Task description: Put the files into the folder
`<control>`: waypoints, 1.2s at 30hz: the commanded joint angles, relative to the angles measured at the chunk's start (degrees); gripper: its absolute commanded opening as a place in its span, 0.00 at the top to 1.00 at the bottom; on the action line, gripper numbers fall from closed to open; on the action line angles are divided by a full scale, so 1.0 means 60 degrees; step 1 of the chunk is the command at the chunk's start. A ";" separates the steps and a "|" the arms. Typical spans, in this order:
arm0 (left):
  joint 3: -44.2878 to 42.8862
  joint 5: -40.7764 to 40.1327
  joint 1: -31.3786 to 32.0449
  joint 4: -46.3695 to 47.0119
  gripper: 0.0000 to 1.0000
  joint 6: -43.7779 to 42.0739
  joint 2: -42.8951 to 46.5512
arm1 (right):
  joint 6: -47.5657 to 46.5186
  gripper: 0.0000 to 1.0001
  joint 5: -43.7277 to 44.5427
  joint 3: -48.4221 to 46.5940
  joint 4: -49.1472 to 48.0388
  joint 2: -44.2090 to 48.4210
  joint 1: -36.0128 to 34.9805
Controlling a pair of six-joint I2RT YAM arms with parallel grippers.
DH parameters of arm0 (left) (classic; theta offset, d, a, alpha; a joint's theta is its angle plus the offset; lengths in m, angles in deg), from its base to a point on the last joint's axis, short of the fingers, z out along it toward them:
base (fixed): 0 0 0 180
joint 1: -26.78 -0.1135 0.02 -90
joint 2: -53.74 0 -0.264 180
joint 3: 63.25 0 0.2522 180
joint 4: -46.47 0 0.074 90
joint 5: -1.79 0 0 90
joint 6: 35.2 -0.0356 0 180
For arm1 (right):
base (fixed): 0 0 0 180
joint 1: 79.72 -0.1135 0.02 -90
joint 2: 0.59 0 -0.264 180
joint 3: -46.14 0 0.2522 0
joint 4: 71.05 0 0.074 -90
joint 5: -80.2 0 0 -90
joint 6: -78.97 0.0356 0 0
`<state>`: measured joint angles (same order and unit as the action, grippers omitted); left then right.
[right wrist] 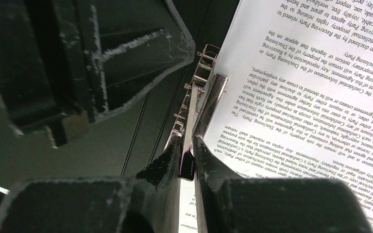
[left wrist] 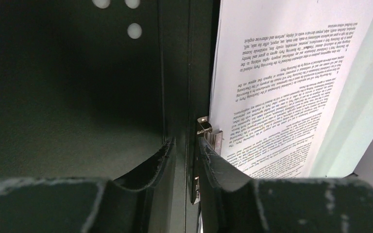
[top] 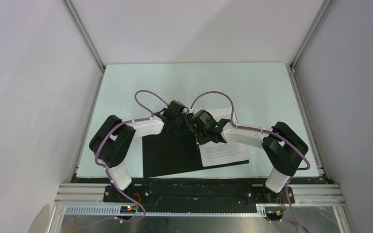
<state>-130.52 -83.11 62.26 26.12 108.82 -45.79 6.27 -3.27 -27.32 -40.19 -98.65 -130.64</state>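
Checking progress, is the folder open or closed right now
Open: the folder lies flat, black inside facing up, metal clip exposed, with the files lying right of the clip.

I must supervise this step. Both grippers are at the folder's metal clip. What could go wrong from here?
The right gripper pinches the thin lever of the metal clip; it may slip and the clip could snap shut. The files lie right at the clip, so their edge might crease or shift. The left gripper sits very close over the spine of the folder; the two wrists might collide.
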 commanded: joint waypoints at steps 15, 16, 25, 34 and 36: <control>-0.0879 -0.0025 0.0562 0.0051 0.75 -0.0256 -0.0741 | 0.0501 0.94 -0.0143 -0.0465 0.0447 0.0102 -0.0073; -0.0832 -0.0021 0.0561 0.0049 0.76 -0.0258 -0.0723 | 0.0581 0.94 -0.0137 -0.0523 0.0504 0.0078 -0.0085; -0.0714 0.0141 0.0561 0.0046 0.80 -0.0390 -0.0622 | 0.1021 0.77 -0.0145 -0.1359 0.0886 -0.0269 -0.0137; -0.0716 0.0337 0.0561 0.0064 0.81 -0.0568 -0.0567 | 0.1291 0.55 -0.0134 -0.1681 0.1152 -0.0289 -0.0119; -0.0730 0.0384 0.0562 0.0067 0.81 -0.0599 -0.0574 | 0.1317 0.52 -0.0109 -0.1681 0.1186 -0.0228 -0.0126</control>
<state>-134.55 -81.84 64.86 26.21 106.83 -49.46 13.95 -4.12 -34.08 -31.40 -100.68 -130.77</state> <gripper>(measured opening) 0.196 0.447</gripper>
